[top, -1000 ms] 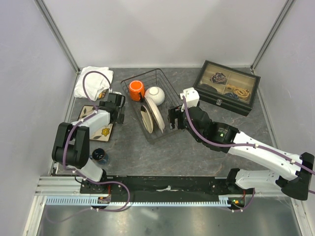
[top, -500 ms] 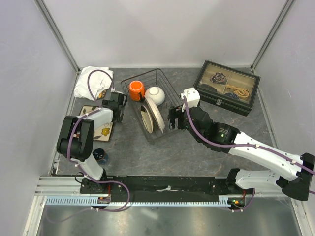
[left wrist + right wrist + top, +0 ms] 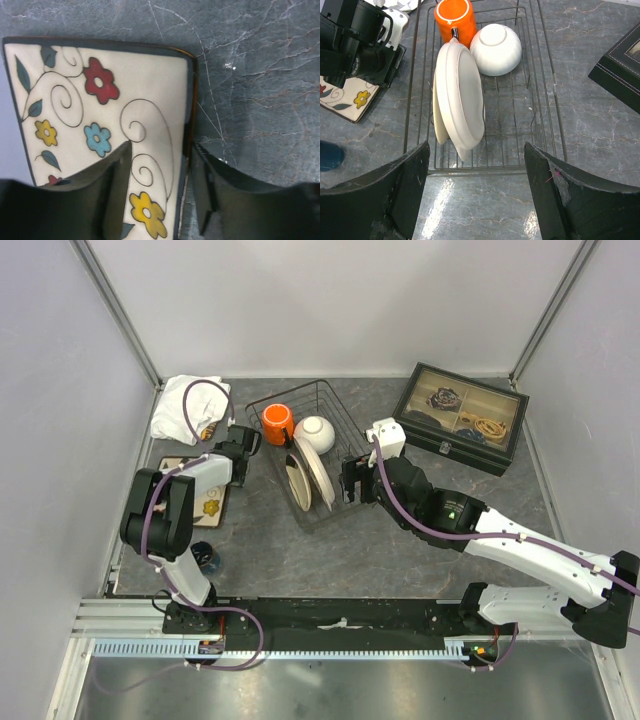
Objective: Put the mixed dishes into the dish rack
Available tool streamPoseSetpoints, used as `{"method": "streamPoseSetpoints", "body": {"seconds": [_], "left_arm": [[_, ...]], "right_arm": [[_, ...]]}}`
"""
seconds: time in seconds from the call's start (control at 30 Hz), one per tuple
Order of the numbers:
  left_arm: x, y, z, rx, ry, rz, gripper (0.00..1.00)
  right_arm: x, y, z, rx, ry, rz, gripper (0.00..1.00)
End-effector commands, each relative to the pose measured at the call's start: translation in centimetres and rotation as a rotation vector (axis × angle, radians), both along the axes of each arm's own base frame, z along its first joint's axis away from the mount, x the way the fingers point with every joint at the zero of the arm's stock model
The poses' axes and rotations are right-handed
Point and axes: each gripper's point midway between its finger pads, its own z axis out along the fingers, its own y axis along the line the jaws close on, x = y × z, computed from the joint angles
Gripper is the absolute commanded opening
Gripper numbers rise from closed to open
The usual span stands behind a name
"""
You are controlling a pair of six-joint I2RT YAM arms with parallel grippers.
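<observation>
left gripper (image 3: 161, 148) fingers apart, straddling the square plate's (image 3: 75, 115) rim; right gripper (image 3: 476, 148) gaping above the rack (image 3: 553, 95).

I look down from high behind; left wrist hugs the square plate (image 3: 145, 80); right wrist overlooks the dish rack (image 3: 485, 170); overhead shares both.

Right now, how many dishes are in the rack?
4: orange mug in the dish rack's far left corner, white bowl beside it, two cream plates upright on edge nearer.
</observation>
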Motion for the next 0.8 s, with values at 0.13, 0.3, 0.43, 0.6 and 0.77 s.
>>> {"method": "streamPoseSetpoints", "body": {"seconds": [0.13, 0.3, 0.43, 0.6, 0.77], "left_arm": [[-1.4, 1.0, -1.1, 0.036, 0.086, 0.078, 0.35], [-1.6, 1.0, -1.2, 0.035, 0.103, 0.084, 0.29], [-1.6, 1.0, -1.0, 0.034, 0.098, 0.091, 0.23], [-1.7, 1.5, -0.1, 0.061, 0.084, 0.132, 0.14], [-1.2, 1.3, 1.7, 0.027, 0.023, 0.168, 0.02]], "right_arm": [[0.0, 0.6, 2.0, 0.063, -0.027, 0.004, 0.84], [0.0, 0.5, 1.9, 0.066, -0.025, 0.001, 0.84], [-0.1, 0.6, 1.9, 0.069, -0.022, 0.006, 0.84], [-0.3, 0.3, 2.3, 0.081, -0.027, 0.005, 0.84], [-0.3, -0.7, 2.8, 0.095, -0.044, -0.021, 0.84]]}}
